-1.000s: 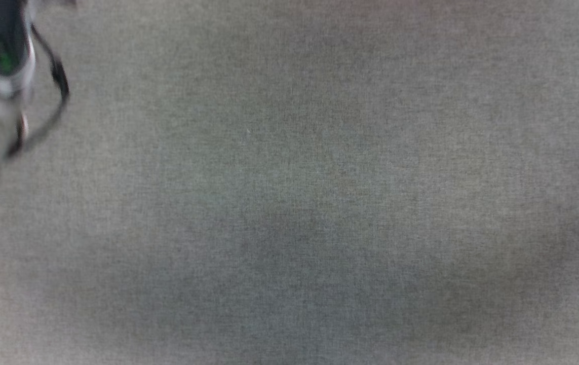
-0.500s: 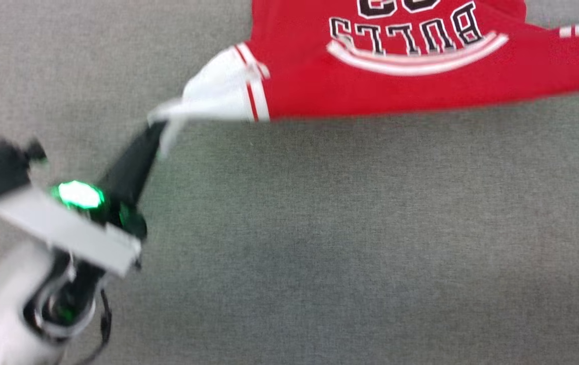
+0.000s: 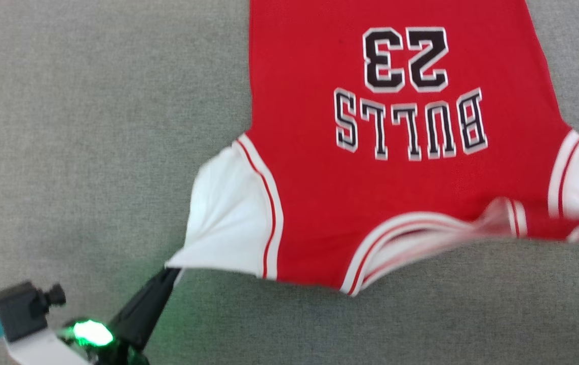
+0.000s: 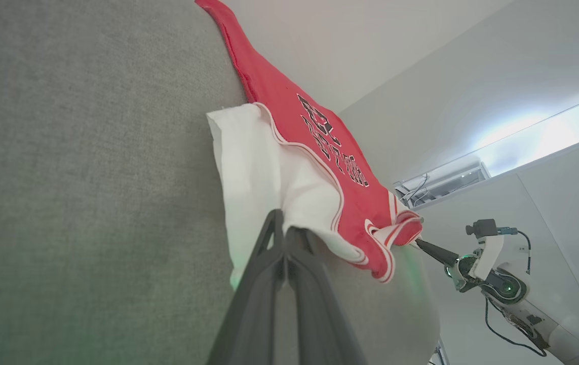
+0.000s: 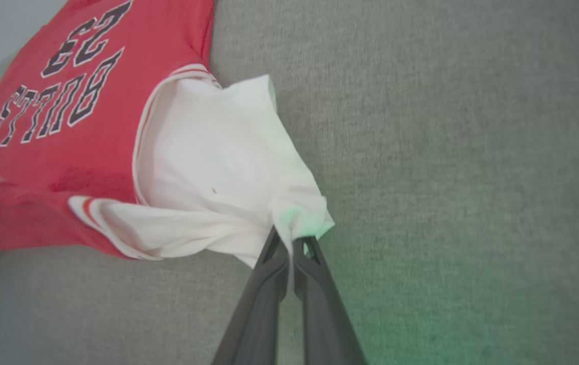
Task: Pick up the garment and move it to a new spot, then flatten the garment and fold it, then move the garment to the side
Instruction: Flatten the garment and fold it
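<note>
Dark fingers of the left gripper (image 3: 170,275) are pressed together on the corner of one white sleeve of the garment (image 3: 319,213), and the right gripper (image 5: 289,242) pinches the tip of the other white sleeve in the same way. Between the two grips the red shirt lies spread on the grey fabric surface (image 3: 66,126) — printed side up, the rumpled striped neckline nearest to the robot, the body reaching away from it.

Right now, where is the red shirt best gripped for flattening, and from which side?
On the shirt, the white sleeve tips, from the collar side: they jut outward, free of the body. The left hand and right hand pinch there.
</note>
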